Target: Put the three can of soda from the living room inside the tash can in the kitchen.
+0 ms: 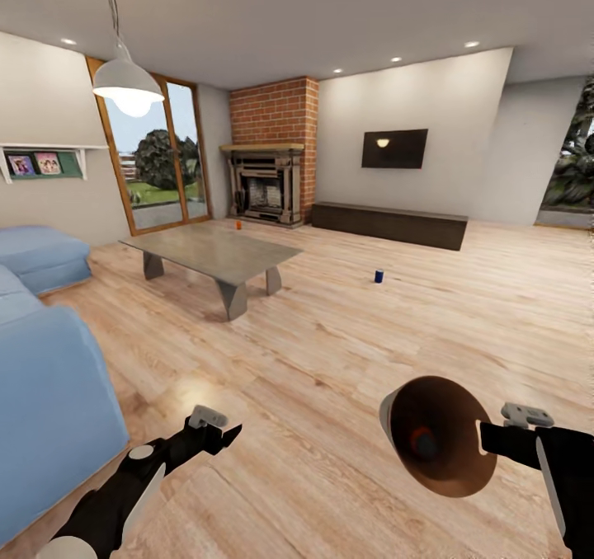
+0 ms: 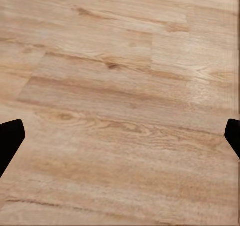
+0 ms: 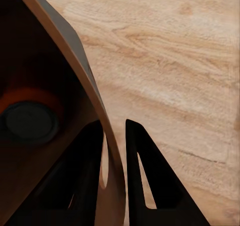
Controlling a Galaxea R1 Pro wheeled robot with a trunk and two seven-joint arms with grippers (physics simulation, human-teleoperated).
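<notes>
right claw [image 3: 114, 161] pinching trash can rim [image 3: 75, 56], orange can [image 3: 27, 118] inside, wood floor [image 3: 175, 61]

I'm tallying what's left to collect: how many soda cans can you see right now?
3. A dark blue can stands on the floor right of the coffee table; an orange can near the fireplace; one orange can inside the held bin.

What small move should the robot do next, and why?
Probably drive toward the blue can standing on the floor. The right gripper pinches the bin rim, one orange can lies inside, and the left gripper is open.
</notes>
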